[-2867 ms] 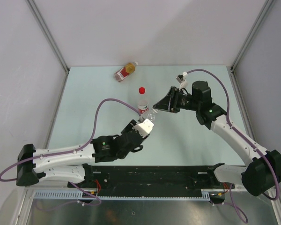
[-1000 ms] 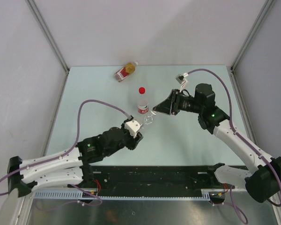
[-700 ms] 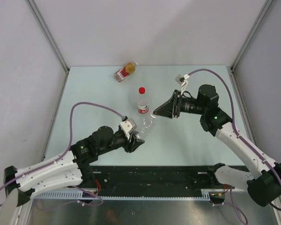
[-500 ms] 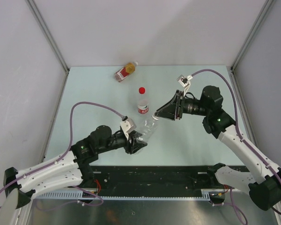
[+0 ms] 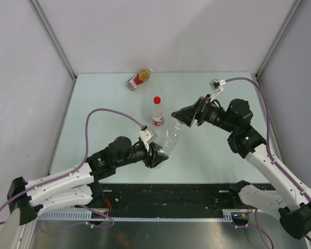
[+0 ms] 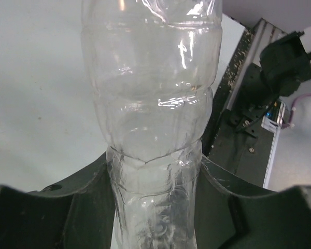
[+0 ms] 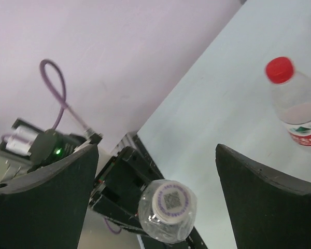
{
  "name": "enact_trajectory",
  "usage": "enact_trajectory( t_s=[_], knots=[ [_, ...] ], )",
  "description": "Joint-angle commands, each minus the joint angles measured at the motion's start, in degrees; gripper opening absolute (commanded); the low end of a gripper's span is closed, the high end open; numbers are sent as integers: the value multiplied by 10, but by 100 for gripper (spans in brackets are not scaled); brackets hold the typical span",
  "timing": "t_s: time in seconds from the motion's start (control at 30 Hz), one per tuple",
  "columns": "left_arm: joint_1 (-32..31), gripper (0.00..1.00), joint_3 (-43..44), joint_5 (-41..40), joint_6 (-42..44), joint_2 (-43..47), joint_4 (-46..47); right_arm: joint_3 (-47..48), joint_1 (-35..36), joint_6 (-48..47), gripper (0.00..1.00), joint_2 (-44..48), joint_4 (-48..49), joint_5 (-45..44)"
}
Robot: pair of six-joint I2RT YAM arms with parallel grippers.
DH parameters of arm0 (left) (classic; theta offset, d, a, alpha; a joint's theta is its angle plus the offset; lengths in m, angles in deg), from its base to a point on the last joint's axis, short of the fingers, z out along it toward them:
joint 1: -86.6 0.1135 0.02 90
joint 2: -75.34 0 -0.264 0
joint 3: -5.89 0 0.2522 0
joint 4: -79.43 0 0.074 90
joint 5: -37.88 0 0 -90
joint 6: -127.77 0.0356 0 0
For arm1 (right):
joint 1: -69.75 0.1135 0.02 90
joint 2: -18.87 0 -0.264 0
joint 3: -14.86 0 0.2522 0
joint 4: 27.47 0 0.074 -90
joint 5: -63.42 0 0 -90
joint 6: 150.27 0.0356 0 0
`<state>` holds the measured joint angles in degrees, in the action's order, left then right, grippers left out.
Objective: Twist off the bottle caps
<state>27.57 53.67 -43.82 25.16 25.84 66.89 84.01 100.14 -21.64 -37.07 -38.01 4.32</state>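
My left gripper (image 5: 158,155) is shut on the lower body of the clear unlabelled bottle (image 5: 170,140), which tilts up toward the right arm. In the left wrist view the bottle (image 6: 150,104) fills the frame, pinched between the dark jaws of the gripper (image 6: 153,207). Its white cap (image 7: 167,199), printed with a code, sits on the neck between the wide-open fingers of my right gripper (image 7: 155,197), touching neither. From above, the right gripper (image 5: 178,119) hovers at that cap (image 5: 179,126). The labelled bottle (image 5: 157,115) stands upright with its red cap (image 5: 157,100) on.
A short amber bottle (image 5: 139,79) lies on its side at the far edge of the pale green table (image 5: 93,114). The red-capped bottle (image 7: 295,104) stands just beside the right finger's path. A black rail (image 5: 166,194) runs along the near edge.
My right gripper has opened off the white cap and drawn back to the right. The left arm has carried the clear bottle nearer and rightward, tilting it more.
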Motion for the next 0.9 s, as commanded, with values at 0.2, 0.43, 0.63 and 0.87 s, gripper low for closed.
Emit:
enact_trajectory(
  t_s=[0.2,0.43,0.63,0.87],
  knots=[
    [-3,0,42,-162,-51,30,3,2,36,33,99,12,-26,-166],
    [-37,0,80,-241,-55,7,-43,2,77,36,96,-1,-6,-197],
    [-63,0,105,-273,-52,-20,-63,2,87,44,74,-17,5,-201],
    [-75,0,117,-281,-47,-33,-74,2,90,47,69,-19,7,-212]
  ],
)
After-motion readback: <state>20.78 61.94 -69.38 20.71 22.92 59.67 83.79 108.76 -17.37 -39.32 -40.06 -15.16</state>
